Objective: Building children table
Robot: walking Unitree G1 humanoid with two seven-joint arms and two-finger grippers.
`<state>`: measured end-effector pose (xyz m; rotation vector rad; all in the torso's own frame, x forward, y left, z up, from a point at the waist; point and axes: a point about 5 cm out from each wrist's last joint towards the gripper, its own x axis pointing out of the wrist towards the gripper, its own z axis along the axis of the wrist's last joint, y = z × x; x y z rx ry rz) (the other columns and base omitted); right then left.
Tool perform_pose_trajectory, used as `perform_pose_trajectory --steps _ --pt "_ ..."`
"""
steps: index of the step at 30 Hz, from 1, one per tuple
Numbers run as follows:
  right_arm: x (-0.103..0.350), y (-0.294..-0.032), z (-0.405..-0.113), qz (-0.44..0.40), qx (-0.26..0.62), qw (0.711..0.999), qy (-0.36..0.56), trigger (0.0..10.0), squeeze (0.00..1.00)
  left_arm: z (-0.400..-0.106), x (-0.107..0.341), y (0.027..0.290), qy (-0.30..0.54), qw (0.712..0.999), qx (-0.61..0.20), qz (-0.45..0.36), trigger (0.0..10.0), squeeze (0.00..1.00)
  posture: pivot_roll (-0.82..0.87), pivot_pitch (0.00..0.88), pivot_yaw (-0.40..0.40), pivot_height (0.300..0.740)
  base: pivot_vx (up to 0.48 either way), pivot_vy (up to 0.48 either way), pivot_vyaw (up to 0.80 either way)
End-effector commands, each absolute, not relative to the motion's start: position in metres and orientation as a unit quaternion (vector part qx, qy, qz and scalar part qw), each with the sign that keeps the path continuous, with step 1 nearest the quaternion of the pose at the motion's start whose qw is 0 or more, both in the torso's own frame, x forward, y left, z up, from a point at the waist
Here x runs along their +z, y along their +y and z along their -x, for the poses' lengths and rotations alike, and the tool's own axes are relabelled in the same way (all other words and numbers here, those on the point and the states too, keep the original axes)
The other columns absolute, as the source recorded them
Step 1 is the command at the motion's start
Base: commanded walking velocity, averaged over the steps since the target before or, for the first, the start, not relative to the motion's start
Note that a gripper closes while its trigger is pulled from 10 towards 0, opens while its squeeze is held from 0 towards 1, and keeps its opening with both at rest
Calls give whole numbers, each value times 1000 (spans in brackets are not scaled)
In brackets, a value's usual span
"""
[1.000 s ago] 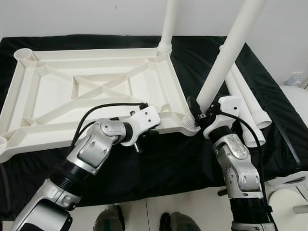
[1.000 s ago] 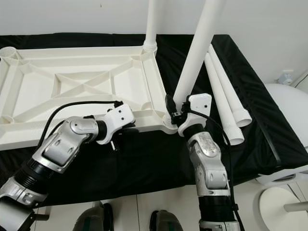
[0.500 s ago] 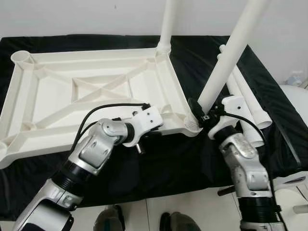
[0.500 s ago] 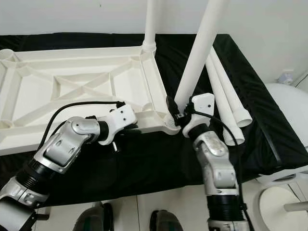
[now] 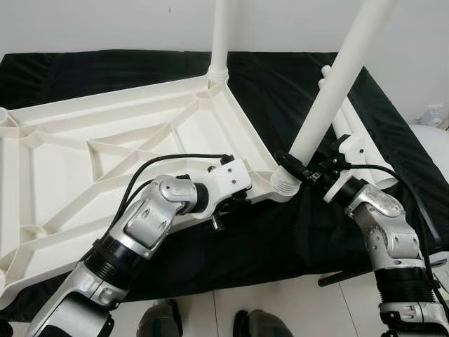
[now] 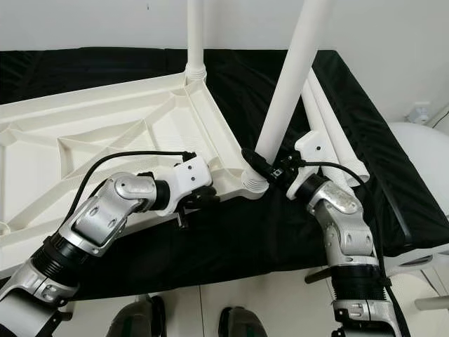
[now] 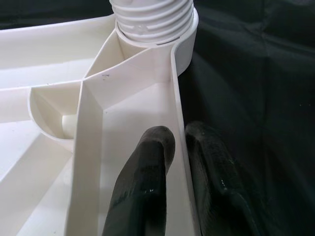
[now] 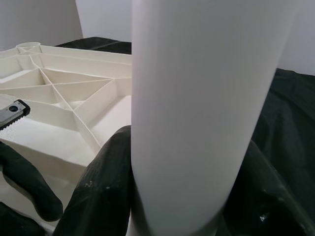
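tabletop (image 5: 105, 161) with two legs fitted, two loose, left gripper (image 7: 179, 162) pinching rim, right gripper (image 8: 172, 196) clamping one leg (image 5: 330, 91)

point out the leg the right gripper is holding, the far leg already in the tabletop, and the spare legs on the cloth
held leg (image 5: 330, 95), left eye view, mid shaft.
far leg (image 5: 219, 35), left eye view, shaft above its socket.
spare legs (image 6: 337, 144), right eye view, on one tube's side.

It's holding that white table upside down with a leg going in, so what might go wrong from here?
1. The tilted white plastic leg in the right gripper leans in its corner socket; it may jam or cross-thread.
2. The left gripper pinches only the thin rim of the white ribbed tabletop, which might slip or swing.
3. The loose white legs beside the right arm might get knocked off the black cloth.
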<state>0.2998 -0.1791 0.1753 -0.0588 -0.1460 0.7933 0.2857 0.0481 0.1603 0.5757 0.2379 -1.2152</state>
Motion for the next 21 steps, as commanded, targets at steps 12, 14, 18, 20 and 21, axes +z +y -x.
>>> perform_pose_trajectory --steps 12,14,18,20,21 --pt "154 -169 -295 21 438 898 -38 10000 0 -296 168 52 118 810 -504 -277 10000 671 21 101 -18 740 0 0 0" --pt "155 -171 -296 20 431 901 -45 10000 0 -302 167 54 137 825 -474 -275 10000 1000 19 104 -16 740 0 0 0" --pt "156 -172 -296 20 426 903 -47 10000 0 -309 166 56 150 840 -440 -280 10000 976 20 107 -16 740 0 0 0" --pt "157 -173 -297 23 423 905 -51 10000 0 -314 163 59 171 853 -409 -277 10000 0 20 109 -15 740 0 0 0" --pt "157 -173 -297 23 423 905 -51 10000 0 -314 163 59 171 853 -409 -277 10000 0 20 109 -15 740 0 0 0"
